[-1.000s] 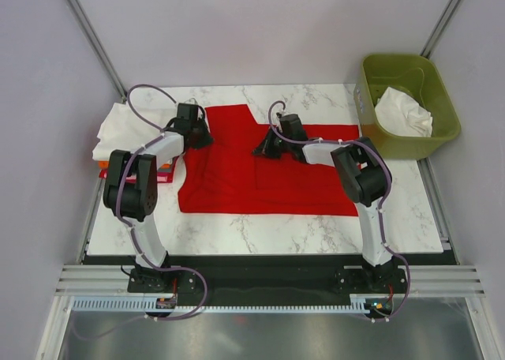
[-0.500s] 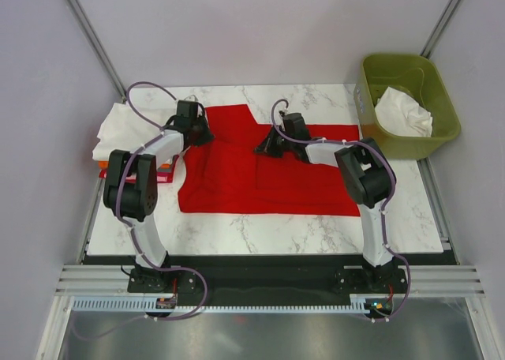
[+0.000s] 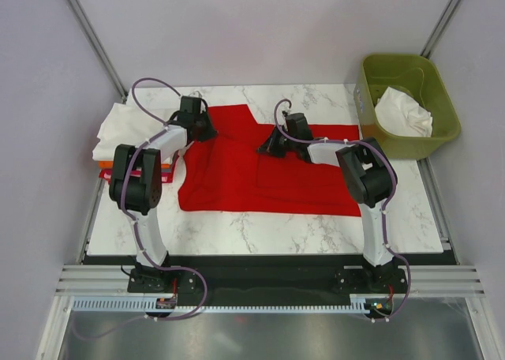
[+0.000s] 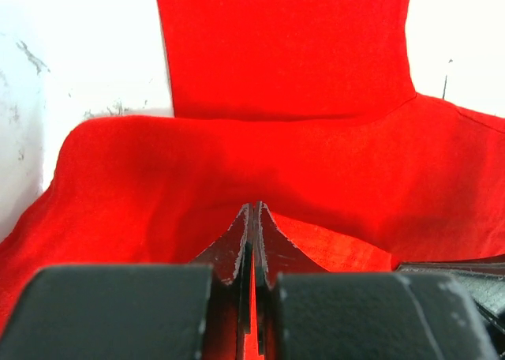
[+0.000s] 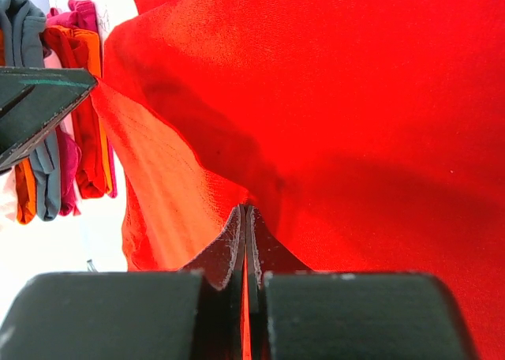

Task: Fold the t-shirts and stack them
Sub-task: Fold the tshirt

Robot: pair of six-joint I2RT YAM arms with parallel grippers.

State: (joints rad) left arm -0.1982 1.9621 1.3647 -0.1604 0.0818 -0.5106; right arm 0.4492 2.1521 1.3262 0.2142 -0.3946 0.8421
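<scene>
Broadly, the marble tabletop carries the red t-shirt spread over its middle and reaching toward the far edge. It is soft, light cotton that will sag and crease, so I judge hems and shoulder seams the best hold. At the left edge sit folded shirts in a stack. The left gripper and right gripper are each pinched tight on a raised fold of red cloth. Only the wrist views show fabric caught between the fingers. The right wrist view shows orange, grey and pink layers in the stack.
</scene>
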